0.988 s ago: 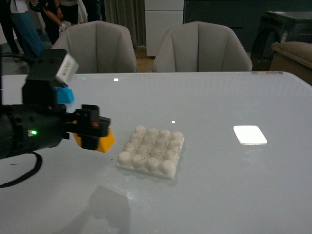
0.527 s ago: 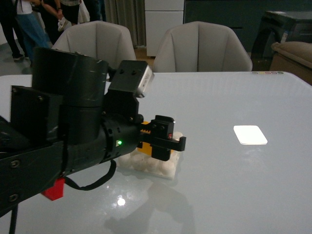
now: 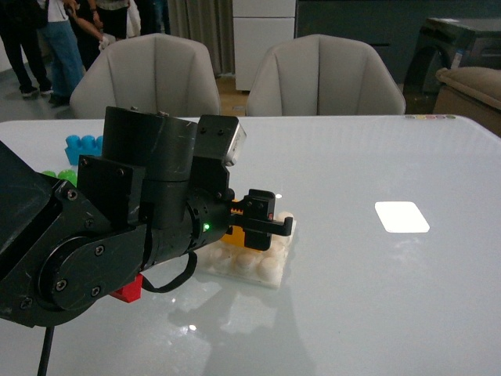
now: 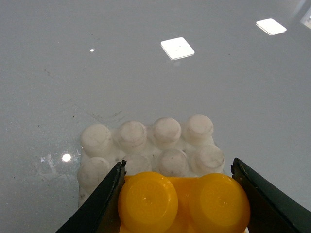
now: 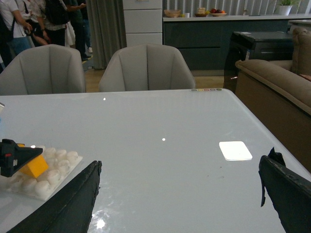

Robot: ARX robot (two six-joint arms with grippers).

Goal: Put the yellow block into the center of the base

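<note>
The yellow block shows its two round studs between the black fingers of my left gripper, which is shut on it. The block hangs over the near rows of the base, a white studded plate. Whether the two touch I cannot tell. In the front view the left gripper reaches over the base, and only an orange sliver of the yellow block shows. My right gripper is open over bare table, well to the right of the base and the yellow block.
A blue brick and a green brick lie at the back left, behind the left arm. A red brick peeks out under it. A smooth white patch lies to the right. Two chairs stand past the far table edge.
My left arm has carried the yellow block rightwards from beside the base to over it. Over the last half second it pulled back slightly, uncovering the blue and green bricks.
</note>
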